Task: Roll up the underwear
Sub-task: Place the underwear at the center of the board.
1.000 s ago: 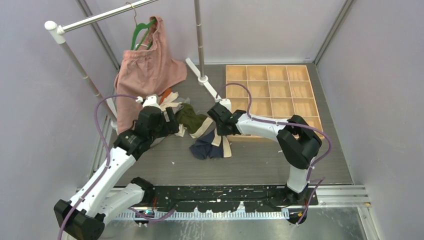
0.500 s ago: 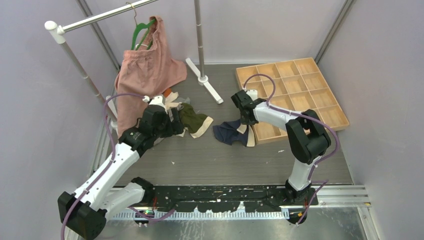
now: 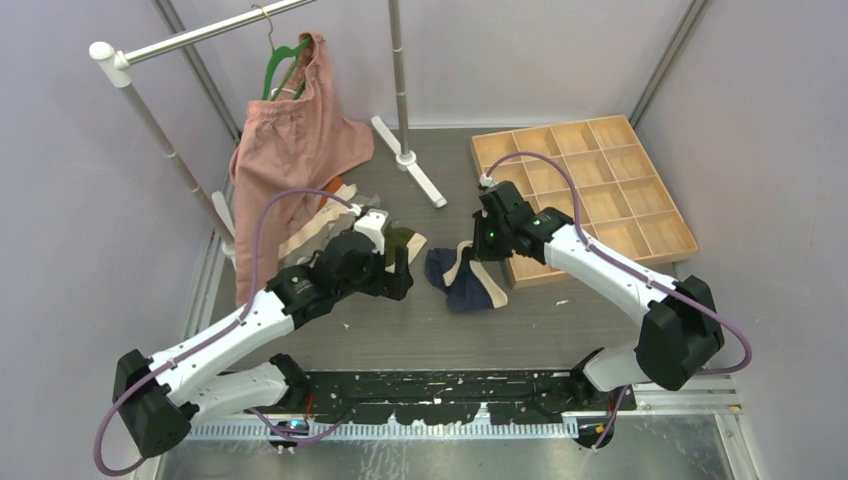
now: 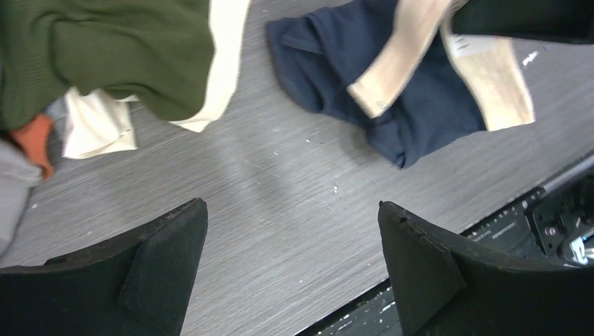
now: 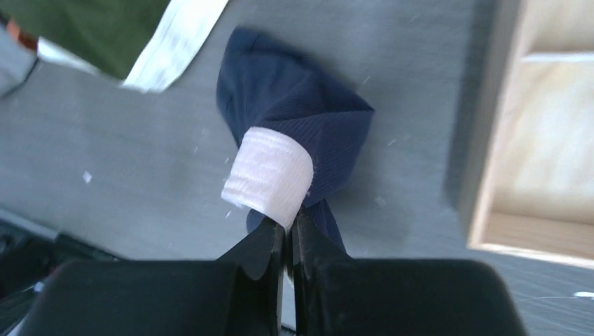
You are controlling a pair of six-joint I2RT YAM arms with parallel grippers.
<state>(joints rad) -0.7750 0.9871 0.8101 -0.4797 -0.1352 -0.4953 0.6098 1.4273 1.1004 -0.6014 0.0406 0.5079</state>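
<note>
1. Our right tool [image 5: 287,234] is clamped on the cream waistband [image 5: 270,175] of the navy underwear [image 5: 294,105], which lies crumpled on the worktop [image 4: 280,175] just left of the wooden tray [image 3: 585,190].
2. Our left tool [image 4: 291,210] hangs wide apart and empty, between the navy pair and the olive pair [image 4: 105,56].
3. We hold only one fold of band. A pull could slip it free, or drag the bunched cloth without flattening it, and the roll would turn out lopsided.
4. The tray rim sits close, so a rightward swing could knock it.
5. The olive pair and the heap [image 3: 315,228] behind it could snag our left tool.
6. The rack foot [image 3: 420,178] and pink garment [image 3: 290,150] stand farther off, clear of us.
</note>
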